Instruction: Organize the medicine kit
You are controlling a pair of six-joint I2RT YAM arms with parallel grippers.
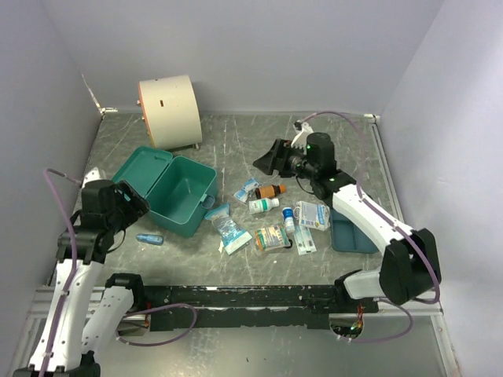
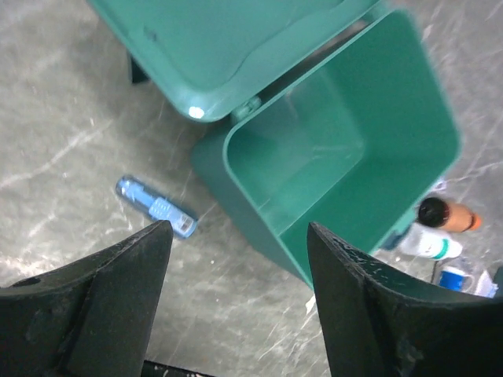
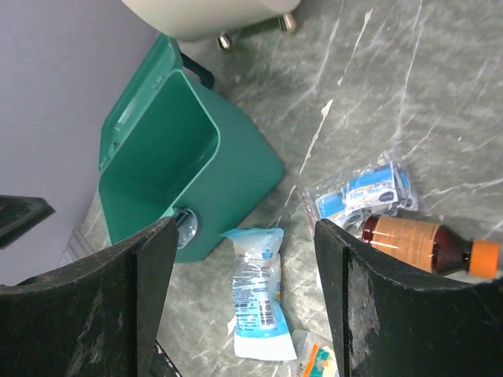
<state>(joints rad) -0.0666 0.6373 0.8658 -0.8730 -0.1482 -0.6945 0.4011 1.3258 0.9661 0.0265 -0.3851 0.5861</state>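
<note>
In the left wrist view the medicine kit's (image 2: 338, 157) lid runs off the top edge, and a blurred blue shape (image 2: 454, 277) at lower right may be a capped bottle. In the right wrist view the cream drum (image 3: 204, 16) is cut off by the top edge and the brown bottle (image 3: 416, 243) by the right edge. From above, the right arm (image 1: 369, 214) hides part of the blue tray (image 1: 344, 238), and the packet (image 1: 271, 236) labels are too small to read.

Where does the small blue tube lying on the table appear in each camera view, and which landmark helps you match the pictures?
Top external: the blue tube lies left of centre, on the table just off the near-left side of the open medicine kit.
Left wrist: left of centre, apart from the kit's outer wall.
Right wrist: not in it.
Shared landmark: the open teal medicine kit, seen in all three views.
</note>
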